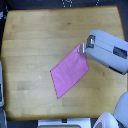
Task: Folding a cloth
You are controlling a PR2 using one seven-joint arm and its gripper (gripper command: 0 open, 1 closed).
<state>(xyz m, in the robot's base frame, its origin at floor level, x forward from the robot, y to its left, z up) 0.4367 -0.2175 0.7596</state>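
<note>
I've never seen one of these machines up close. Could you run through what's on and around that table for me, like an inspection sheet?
Surface: wooden tabletop, rounded corners, mostly bare.
Job's things: pink cloth, lying flat and unfolded, set diagonally.
Clutter: nothing seen on the table.
Grippers: one gripper at the cloth's upper corner, arm reaching in from the exterior view's right; too blurred to tell open from shut.
Cables: nothing seen.
Surroundings: pale objects beyond the table's lower edge, too unclear to identify.

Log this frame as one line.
phase: grasp approach | cloth: flat, unfolded, on wooden table | hand: at cloth's far corner, exterior view's right | hand state: cannot tell | fold: not yet done
</note>
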